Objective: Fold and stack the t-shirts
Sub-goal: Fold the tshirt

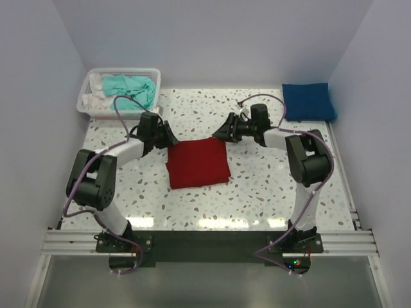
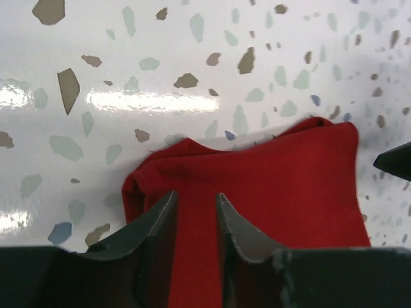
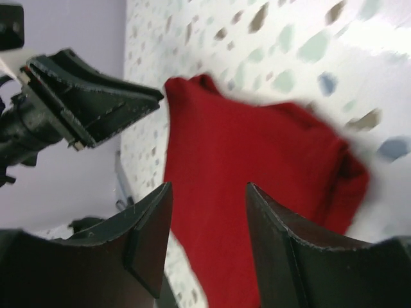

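A deep red t-shirt [image 1: 197, 163] lies folded into a rough square on the speckled table, mid-way between the arms. My left gripper [image 1: 168, 138] hovers at its far left corner; in the left wrist view its jaws [image 2: 196, 196] stand a little apart over the red cloth [image 2: 289, 186], pinching nothing. At the far right corner my right gripper [image 1: 221, 133] is half open, with red cloth [image 3: 257, 147] showing through its gap [image 3: 210, 189]. A royal blue t-shirt [image 1: 309, 101] lies folded at the back right. A teal t-shirt [image 1: 131, 88] is crumpled in the basket.
The white mesh basket [image 1: 87, 102] stands at the back left corner and also holds some white cloth [image 1: 96, 86]. Walls close in the table on the left, back and right. The left gripper [image 3: 96, 106] shows in the right wrist view, close by.
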You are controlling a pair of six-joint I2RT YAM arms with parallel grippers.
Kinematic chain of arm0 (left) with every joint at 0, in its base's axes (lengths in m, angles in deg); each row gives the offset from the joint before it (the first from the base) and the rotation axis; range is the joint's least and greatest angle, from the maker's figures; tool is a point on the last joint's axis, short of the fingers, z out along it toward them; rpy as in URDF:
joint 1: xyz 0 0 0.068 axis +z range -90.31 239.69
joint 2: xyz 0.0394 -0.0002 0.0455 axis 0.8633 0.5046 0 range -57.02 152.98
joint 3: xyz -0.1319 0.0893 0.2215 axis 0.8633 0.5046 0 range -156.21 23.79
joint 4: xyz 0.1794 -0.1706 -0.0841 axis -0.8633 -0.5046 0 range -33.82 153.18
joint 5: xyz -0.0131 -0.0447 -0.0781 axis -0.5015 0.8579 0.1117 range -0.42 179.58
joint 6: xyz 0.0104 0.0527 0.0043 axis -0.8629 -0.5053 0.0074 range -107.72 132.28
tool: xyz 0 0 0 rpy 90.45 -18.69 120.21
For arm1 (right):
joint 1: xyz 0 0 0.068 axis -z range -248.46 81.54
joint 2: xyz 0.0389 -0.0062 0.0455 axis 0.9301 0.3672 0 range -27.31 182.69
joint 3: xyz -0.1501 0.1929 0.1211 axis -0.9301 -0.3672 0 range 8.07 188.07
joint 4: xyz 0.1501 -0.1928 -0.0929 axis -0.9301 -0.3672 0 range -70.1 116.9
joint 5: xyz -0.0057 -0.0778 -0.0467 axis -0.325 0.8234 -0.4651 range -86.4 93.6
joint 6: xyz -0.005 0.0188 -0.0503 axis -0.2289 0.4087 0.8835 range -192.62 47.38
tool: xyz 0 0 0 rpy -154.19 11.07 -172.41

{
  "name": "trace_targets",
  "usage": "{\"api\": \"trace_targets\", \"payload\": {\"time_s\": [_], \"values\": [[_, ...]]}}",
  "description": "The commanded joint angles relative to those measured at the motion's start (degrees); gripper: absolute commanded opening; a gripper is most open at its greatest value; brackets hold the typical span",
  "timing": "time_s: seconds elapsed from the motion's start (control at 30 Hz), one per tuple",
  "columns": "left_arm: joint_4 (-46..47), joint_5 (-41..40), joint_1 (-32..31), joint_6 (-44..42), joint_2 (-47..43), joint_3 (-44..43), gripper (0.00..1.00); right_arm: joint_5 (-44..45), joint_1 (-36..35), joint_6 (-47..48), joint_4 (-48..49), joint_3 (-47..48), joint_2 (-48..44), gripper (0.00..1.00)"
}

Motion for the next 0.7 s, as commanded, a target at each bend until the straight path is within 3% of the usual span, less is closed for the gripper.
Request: {"api": "trace_targets", "payload": {"time_s": [0.0, 0.1, 0.27, 0.67], "values": [[0.1, 1.3, -1.6, 0.1, -10.8, 2.7, 0.36, -2.5, -1.7, -5.1, 9.3, -6.8, -11.9, 0.53], [-2.8, 1.2, -5.3, -0.5, -17.7, 6.8, 0.41, -4.4, -4.7, -8.8, 14.4, -13.7, -16.0, 0.54], [-7.0, 1.5, -12.4, 0.1, -23.9, 12.3, 0.41, -5.1, -10.5, -14.3, 20.6, -22.6, -21.0, 0.57], [-2.9, 0.2, -13.1, 5.2, -18.9, 24.1, 0.24, -3.2, -6.4, -13.9, 36.1, -38.5, -11.2, 0.57]]}}
